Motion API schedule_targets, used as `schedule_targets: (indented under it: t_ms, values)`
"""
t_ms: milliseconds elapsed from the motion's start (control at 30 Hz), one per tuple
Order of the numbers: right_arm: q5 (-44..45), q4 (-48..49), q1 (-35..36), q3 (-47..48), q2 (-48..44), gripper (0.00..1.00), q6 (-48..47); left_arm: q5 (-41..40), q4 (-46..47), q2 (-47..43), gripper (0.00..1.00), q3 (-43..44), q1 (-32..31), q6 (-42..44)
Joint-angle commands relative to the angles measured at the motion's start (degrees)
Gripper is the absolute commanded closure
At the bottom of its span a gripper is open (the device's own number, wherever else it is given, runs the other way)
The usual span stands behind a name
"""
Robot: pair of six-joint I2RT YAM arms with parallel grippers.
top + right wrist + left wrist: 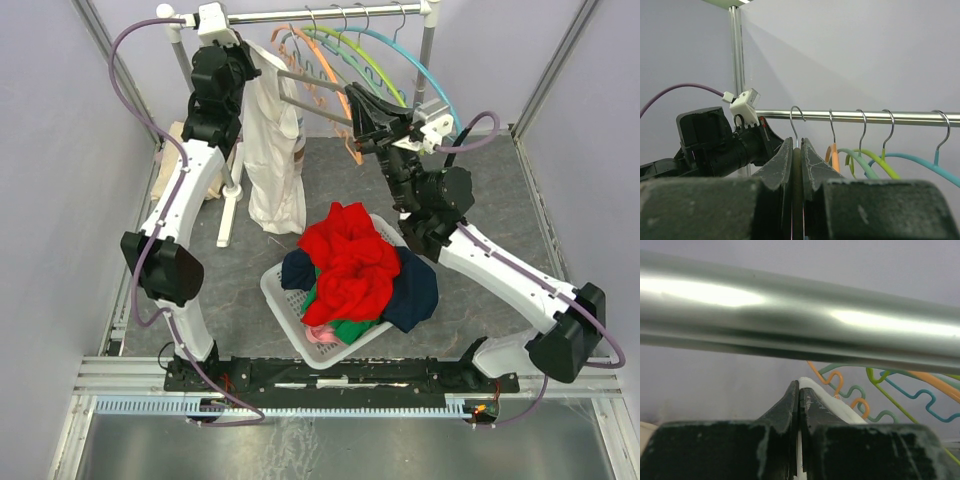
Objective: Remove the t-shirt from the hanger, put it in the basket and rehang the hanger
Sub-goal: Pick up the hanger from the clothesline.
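Left claw [799, 390]: I am pinching it shut on the t-shirt [275, 150], ready for peeling it off.
Right claw [796, 147]: I am clamping the hanger [792, 125] neck, steadying it.

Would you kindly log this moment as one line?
left gripper: shut on t-shirt | right gripper: shut on hanger

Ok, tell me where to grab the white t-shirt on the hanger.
Probably the shoulder fabric at the top of the t-shirt, approached from its left: the cloth bunches there under the rail, and the hanger juts out rightward, so it can slide off leftward.
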Motion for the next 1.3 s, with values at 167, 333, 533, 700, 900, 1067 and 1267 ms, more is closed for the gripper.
schedule_targets:
  t_ms: [167,333,533,700,900,1067,1267]
  values:
    - [-1.28,1.46,0.05,-1.61,-6.49,0.98,-2.07,-6.59,0.00,1.21,0.97,7.59,0.08,2.07]
    - [-1.19,0.88,0.05,-2.99,-8.82,0.98,-2.49,-7.37,-1.33,2.43,0.97,9.44,0.12,2.40]
    - [-1.28,0.98,0.05,-3.30,-10.03,0.98,-2.49,-5.46,-2.39,2.62,0.97,9.06,0.04,1.35]
    - [-1.37,0.82,0.06,-0.31,-7.48,0.98,-3.14,-2.04,1.87,-4.56,0.97,-0.69,-0.74,1.01]
    - [-0.86,1.61,0.05,3.46,-2.87,0.98,-3.77,4.28,4.33,-15.37,0.97,-11.71,-0.89,-1.25]
    - [-0.90,1.60,0.05,7.89,1.62,0.98,-3.91,8.96,4.49,-22.82,0.97,-19.09,-1.35,-3.27]
    - [-0.84,1.74,0.05,11.16,5.66,0.98,-3.57,10.04,4.64,-32.08,0.97,-27.69,-1.44,-5.98]
